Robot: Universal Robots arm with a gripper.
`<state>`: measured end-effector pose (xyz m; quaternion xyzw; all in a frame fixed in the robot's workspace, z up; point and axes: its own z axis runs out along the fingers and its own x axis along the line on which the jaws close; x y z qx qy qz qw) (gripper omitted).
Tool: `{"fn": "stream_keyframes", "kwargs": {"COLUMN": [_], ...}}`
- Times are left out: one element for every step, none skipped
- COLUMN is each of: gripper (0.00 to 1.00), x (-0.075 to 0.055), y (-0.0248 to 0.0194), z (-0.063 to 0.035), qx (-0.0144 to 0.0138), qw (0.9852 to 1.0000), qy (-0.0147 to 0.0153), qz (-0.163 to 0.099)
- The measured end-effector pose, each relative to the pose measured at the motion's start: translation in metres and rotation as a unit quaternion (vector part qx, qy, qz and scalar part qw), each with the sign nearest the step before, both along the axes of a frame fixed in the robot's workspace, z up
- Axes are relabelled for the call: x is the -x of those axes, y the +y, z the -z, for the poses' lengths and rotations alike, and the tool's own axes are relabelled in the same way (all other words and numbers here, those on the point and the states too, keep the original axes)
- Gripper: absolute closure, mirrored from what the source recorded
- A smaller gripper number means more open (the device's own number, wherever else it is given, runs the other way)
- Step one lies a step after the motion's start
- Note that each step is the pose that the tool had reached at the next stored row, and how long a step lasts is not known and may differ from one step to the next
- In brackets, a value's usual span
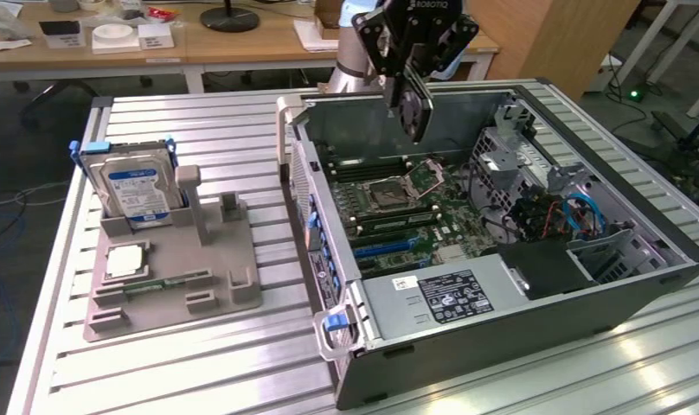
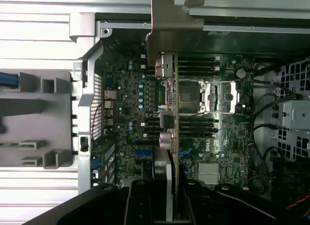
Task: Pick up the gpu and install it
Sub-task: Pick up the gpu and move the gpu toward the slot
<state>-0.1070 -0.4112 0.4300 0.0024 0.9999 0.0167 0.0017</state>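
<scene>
**Gpu held in the gripper, hanging edge-down above the open case; not seated.**

We find the gripper (image 1: 415,71) clenched on the gpu (image 1: 418,108). The card hangs on edge over the far end of the computer case (image 1: 500,354), clear of the motherboard (image 1: 442,216) and above the CPU socket (image 1: 413,183). In the wrist view its silver bracket (image 2: 173,21) leads toward the case wall, and the card runs in line with the board below. We judge the card light and stiff but fragile, since its fan, exposed components and edge contacts would tolerate no crushing or side load. A hold across the flat faces near the upper edge, as observed, appears sound. The arm reaches in from above, wrist vertical and fingers pointing straight down.
</scene>
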Motion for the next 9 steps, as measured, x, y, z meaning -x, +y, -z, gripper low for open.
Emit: {"fn": "stream_keyframes", "kwargs": {"gripper": [0.72, 0.72, 0.72, 0.72, 0.72, 0.72, 0.72, 0.72, 0.72], "x": [-0.002, -0.004, -0.006, -0.007, -0.009, -0.011, -0.013, -0.015, -0.017], "y": [0.0, 0.0, 0.0, 0.0, 0.0, 0.0, 0.0, 0.0, 0.0], "z": [0.0, 0.0, 0.0, 0.0, -0.0001, 0.0, 0.0, 0.0, 0.0], "qx": [0.0, 0.0, 0.0, 0.0, 0.0001, 0.0, 0.0, 0.0, 0.0001], "qw": [1.0, 1.0, 1.0, 1.0, 1.0, 1.0, 1.0, 1.0, 1.0], "qy": [0.0, 0.0, 0.0, 0.0, 0.0001, 0.0, 0.0, 0.0, 0.0], "qz": [0.0, 0.0, 0.0, 0.0, 0.0, 0.0, 0.0, 0.0, 0.0]}}
